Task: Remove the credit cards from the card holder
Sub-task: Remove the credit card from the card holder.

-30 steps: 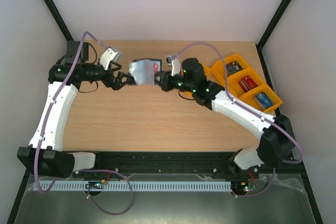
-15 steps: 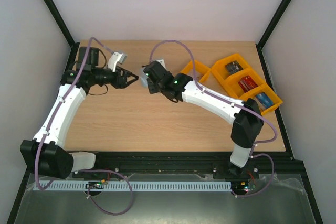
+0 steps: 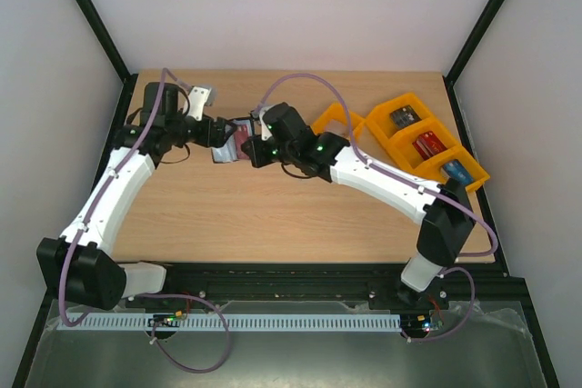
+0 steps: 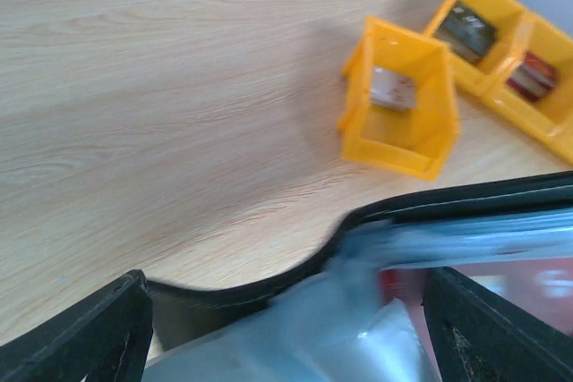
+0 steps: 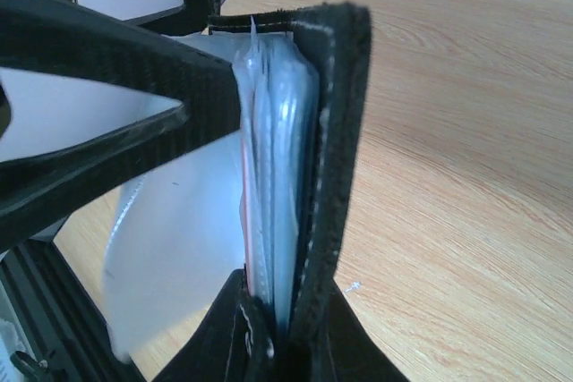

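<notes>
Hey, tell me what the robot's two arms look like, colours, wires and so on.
The left arm and right arm match: white shell links between black joint housings, each trailed by a looping purple cable. Small green lights glow on the right arm. The left tool has black, textured fingers.

Wooden table, white walls, black frame posts.

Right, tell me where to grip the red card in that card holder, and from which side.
Pinch the red card across its flat faces, at whichever edge clears its clear pocket; the pocket mouth isn't visible. The right wrist view shows it as a thin edge-on sliver inside the black card holder, so probably come in along the card's plane, not against its face.
</notes>
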{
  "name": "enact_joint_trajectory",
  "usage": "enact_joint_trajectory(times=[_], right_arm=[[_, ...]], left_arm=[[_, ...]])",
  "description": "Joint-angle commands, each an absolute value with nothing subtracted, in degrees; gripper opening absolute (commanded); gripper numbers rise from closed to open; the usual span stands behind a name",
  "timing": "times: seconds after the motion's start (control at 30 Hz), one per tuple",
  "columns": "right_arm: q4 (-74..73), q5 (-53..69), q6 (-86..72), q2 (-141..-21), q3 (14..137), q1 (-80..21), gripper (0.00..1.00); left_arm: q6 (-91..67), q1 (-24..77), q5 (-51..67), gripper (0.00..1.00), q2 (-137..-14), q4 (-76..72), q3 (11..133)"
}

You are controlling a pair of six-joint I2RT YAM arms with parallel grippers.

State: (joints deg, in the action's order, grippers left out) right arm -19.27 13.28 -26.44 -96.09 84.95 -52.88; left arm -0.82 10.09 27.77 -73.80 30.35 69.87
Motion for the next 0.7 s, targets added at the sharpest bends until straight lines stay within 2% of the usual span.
enact_joint_trajectory(times=[0.0, 0.23, 0.67], right_arm=[[-10.5, 17.7, -27.0, -88.5, 82.6, -52.1, 0.02], [-5.8, 22.3, -30.5, -83.6, 76.7, -47.0, 0.02], [-22.9, 5.1, -31.6, -92.8, 85.0, -47.0, 0.02]], left_arm=[[0.6, 9.9, 15.0, 0.84, -73.5, 29.7, 67.4], [2.3, 8.4, 17.9, 0.89, -72.1, 30.6, 67.1], [7.7, 6.0, 20.2, 0.95, -71.0, 39.5, 78.8]])
